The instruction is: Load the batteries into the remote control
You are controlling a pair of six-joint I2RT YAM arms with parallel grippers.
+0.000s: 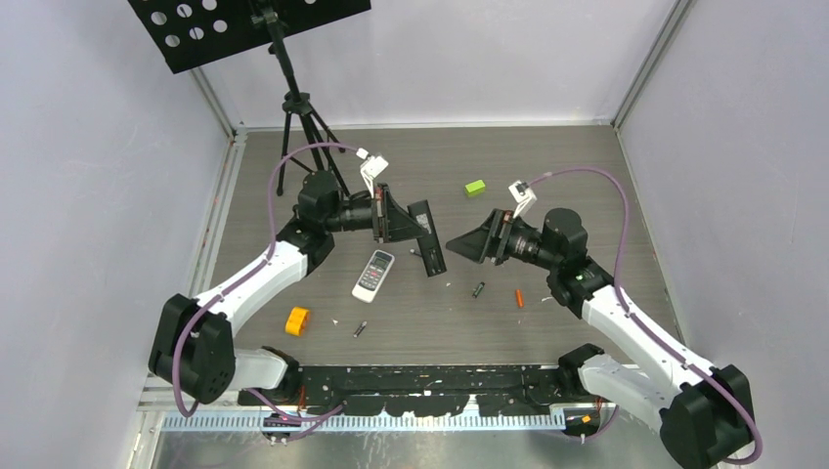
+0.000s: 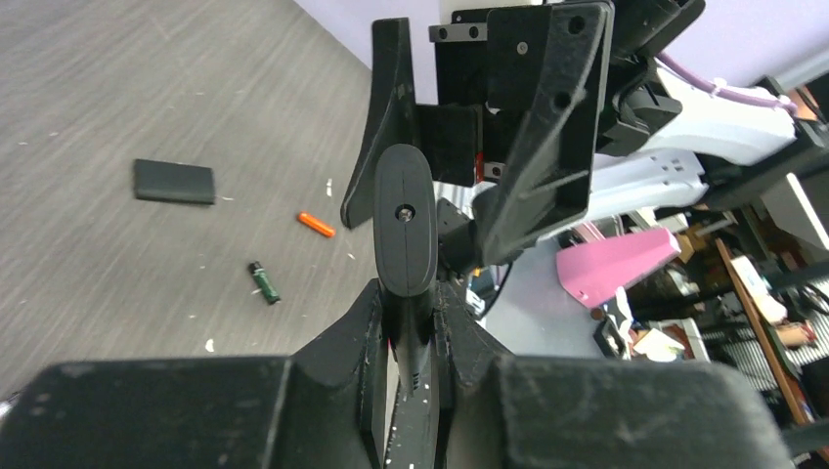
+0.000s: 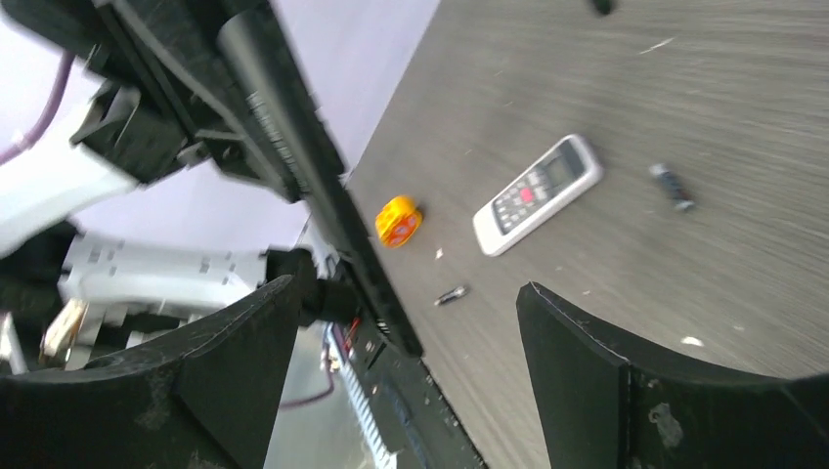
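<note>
Top external: left gripper [image 1: 409,231] clamped on the black remote [image 1: 428,239]. Right gripper [image 1: 461,244] fingers spread apart, holding nothing, just beside that remote. Batteries [image 1: 478,289] lie loose on the table [image 1: 587,176].

A black tripod [image 1: 298,122] stands at the back left corner of the grey wood-grain tabletop [image 1: 567,166], holding a black perforated panel [image 1: 220,24] overhead. Behind it and off to either side rise plain lilac walls [image 1: 459,59], joined by metal corner posts [image 1: 213,103]. The light is even, the shadows soft.
</note>
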